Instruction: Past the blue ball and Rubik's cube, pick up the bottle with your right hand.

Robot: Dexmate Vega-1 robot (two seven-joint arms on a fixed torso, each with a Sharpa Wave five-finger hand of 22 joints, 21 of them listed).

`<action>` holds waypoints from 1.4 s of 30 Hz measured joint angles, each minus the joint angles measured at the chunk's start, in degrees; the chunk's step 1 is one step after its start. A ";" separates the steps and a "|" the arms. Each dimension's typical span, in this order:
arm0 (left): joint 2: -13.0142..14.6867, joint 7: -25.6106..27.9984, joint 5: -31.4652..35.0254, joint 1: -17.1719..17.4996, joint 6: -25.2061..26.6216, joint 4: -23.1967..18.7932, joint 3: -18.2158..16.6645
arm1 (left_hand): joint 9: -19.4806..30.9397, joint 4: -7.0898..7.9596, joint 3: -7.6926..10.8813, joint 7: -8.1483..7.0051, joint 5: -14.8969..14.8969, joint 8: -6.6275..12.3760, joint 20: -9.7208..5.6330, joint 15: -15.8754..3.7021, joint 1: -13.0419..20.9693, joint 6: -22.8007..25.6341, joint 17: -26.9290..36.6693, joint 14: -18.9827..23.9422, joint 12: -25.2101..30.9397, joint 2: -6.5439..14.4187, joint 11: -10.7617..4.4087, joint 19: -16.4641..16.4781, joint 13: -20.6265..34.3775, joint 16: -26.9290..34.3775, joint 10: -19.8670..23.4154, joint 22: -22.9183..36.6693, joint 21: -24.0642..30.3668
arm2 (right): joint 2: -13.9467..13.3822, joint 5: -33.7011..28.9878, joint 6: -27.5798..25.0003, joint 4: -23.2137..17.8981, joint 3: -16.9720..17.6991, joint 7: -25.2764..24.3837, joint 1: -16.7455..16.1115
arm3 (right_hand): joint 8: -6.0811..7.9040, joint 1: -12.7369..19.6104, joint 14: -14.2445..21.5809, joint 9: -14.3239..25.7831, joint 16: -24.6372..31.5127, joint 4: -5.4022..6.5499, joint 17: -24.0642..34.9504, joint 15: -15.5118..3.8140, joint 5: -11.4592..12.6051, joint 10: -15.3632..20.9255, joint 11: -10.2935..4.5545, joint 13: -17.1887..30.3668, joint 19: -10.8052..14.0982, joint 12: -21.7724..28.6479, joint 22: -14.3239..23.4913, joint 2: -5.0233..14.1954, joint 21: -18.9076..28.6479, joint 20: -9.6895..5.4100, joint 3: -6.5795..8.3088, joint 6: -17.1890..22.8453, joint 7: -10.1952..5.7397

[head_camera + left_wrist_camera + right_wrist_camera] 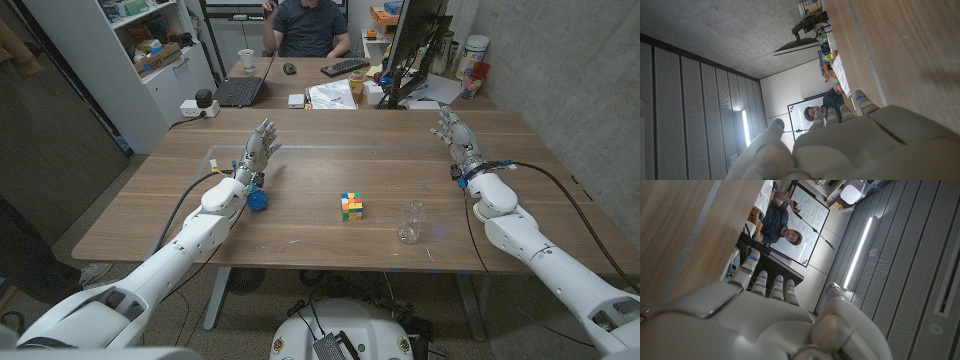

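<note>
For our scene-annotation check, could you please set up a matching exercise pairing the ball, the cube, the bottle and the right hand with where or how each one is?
Things:
1. blue ball
2. Rubik's cube
3. bottle
4. right hand

Places or states:
A. clear, standing nearest the table's front edge
B. open, holding nothing, near the table's far right corner
C. tucked against the left arm's wrist
D. multicoloured, at the middle of the table

Pairs: 1-C, 2-D, 3-A, 4-B

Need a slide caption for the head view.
Both hands open above table; ball, cube, bottle untouched.
</note>
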 measured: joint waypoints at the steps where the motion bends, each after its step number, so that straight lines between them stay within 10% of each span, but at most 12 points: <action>1: 0.05 -0.01 0.00 0.02 -0.01 -0.11 0.07 | 0.00 0.00 0.00 0.00 0.00 0.00 0.00 0.00 0.00 0.00 0.00 0.00 0.00 0.00 0.00 0.00 0.00 0.00 0.00 0.00 0.00 | 0.00 -0.14 0.12 0.00 0.00 -0.07 0.00 | 0.00 0.02 0.21 0.00 0.00 0.00 0.00 -0.20 0.00 0.00 0.00 0.00 0.00 0.00 0.00 -0.02 0.00 0.00 0.00 0.00 0.00; 27: 0.89 -0.32 0.14 0.77 -0.62 -1.96 0.85 | -0.01 0.00 0.00 0.00 0.00 0.00 0.00 0.00 0.00 0.00 -0.01 0.00 0.00 0.00 0.00 0.00 -0.01 0.00 0.00 -0.01 0.00 | -9.31 -11.82 3.55 -16.92 9.64 -9.82 -12.12 | 0.44 1.50 1.34 0.00 0.00 -1.76 0.01 -0.71 0.00 1.23 0.00 -0.01 0.71 0.44 -0.01 -1.51 0.00 0.72 0.11 1.25 -0.63; 42: 1.04 -1.49 0.29 0.59 -1.27 -2.40 1.46 | -0.01 0.24 -0.25 0.00 0.00 0.00 -0.01 0.00 0.00 0.00 -0.01 0.00 -0.01 0.00 0.00 0.00 -0.01 0.00 0.00 -0.01 0.00 | -9.38 -20.70 2.41 -26.71 19.55 -14.39 -22.28 | 0.44 2.22 1.69 -0.01 0.00 -2.47 0.01 -0.63 0.00 1.84 -0.61 -0.01 0.71 0.44 -0.01 -1.27 0.00 0.71 0.25 1.88 -0.79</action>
